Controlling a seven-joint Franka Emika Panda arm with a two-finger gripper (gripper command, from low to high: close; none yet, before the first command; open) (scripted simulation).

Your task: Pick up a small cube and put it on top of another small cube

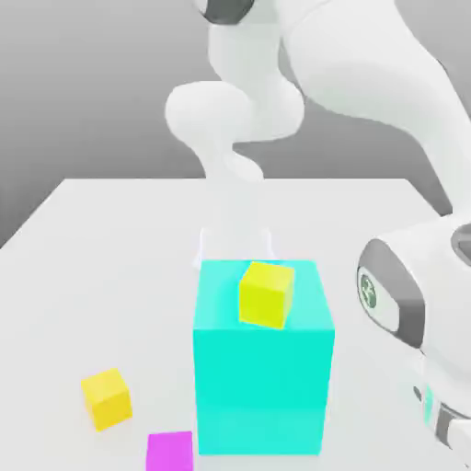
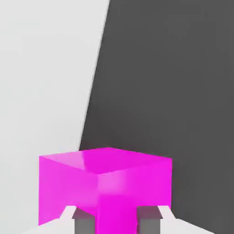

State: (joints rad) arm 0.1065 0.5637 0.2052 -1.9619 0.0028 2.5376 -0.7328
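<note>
In the hand view a small magenta cube (image 2: 105, 183) sits between my two fingertips (image 2: 83, 220), one of its flat sides facing the camera. My gripper (image 2: 115, 215) is shut on this cube, close to the table's edge. Another small magenta cube (image 1: 170, 452) lies on the white table at the front of the exterior view, left of the big cyan block. The arm's forearm and wrist (image 1: 405, 294) reach down at the exterior view's right.
A big cyan block (image 1: 262, 368) stands mid-table with a yellow cube (image 1: 267, 294) on top. A second yellow cube (image 1: 107, 397) lies at the exterior view's left front. In the hand view the table's edge (image 2: 93, 91) borders dark floor.
</note>
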